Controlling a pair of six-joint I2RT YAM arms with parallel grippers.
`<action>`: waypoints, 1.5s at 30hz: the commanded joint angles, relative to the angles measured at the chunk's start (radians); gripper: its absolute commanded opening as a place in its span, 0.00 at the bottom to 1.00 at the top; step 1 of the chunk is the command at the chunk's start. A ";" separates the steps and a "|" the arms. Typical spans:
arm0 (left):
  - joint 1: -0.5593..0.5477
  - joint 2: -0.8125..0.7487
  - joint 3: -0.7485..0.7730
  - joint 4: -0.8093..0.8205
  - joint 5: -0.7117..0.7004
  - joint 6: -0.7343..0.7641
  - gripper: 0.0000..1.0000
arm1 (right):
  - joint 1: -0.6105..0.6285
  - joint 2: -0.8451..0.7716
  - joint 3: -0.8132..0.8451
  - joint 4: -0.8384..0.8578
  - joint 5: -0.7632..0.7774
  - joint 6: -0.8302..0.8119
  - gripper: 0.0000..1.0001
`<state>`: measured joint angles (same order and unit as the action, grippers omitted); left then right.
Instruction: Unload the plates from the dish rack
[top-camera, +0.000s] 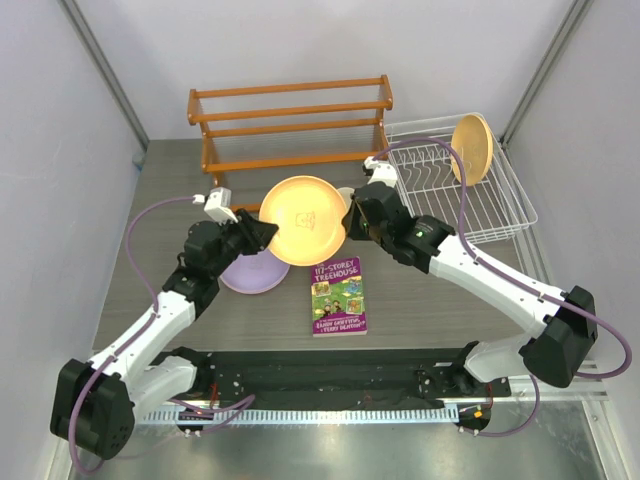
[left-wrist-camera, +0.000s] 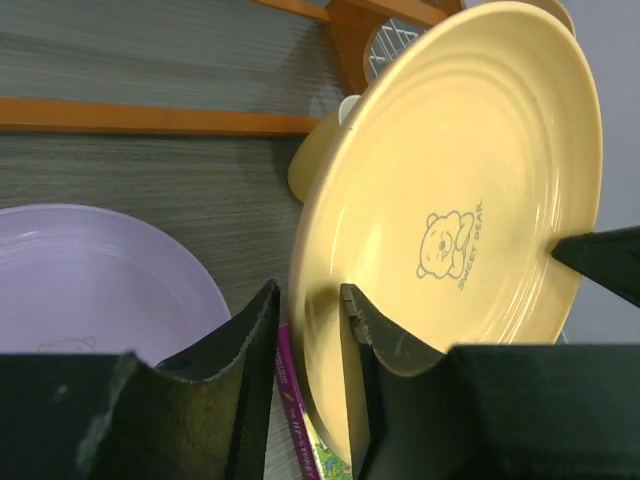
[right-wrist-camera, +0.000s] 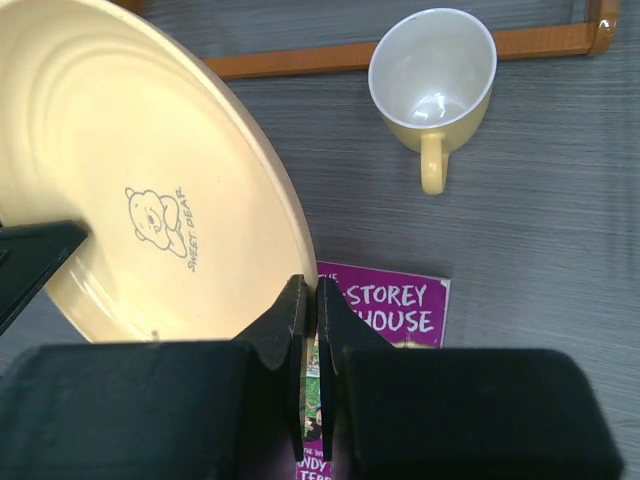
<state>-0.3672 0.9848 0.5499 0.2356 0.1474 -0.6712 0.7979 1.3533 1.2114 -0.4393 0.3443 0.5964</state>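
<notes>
table (top-camera: 260, 315): grey wood grain, pale walls around it
yellow plate (top-camera: 303, 218): we see it tilted above mid-table, bear print up, between both grippers
right gripper (right-wrist-camera: 310, 300): pinched tight on the plate's rim
left gripper (left-wrist-camera: 307, 290): narrow, fingers straddle the opposite rim, with a gap on the outer side
lilac plate (top-camera: 250, 272): flat on the table, under the left gripper
orange-tan plate (top-camera: 470, 148): upright in the dish rack (top-camera: 500, 215), far right

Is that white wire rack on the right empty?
No, one orange-tan plate stands on edge in the dish rack, near its far end.
</notes>
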 joint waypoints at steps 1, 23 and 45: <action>-0.006 -0.008 -0.011 0.016 -0.069 0.035 0.22 | 0.009 -0.011 0.004 0.073 -0.018 0.039 0.04; 0.002 -0.037 0.143 -0.471 -0.497 0.050 0.00 | 0.006 -0.052 -0.023 0.017 0.205 -0.036 0.67; 0.037 -0.015 0.051 -0.524 -0.583 -0.085 0.00 | -0.028 -0.051 -0.046 -0.021 0.272 -0.076 0.70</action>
<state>-0.3359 0.9863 0.6048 -0.2985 -0.3862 -0.7345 0.7811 1.3392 1.1591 -0.4599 0.5571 0.5293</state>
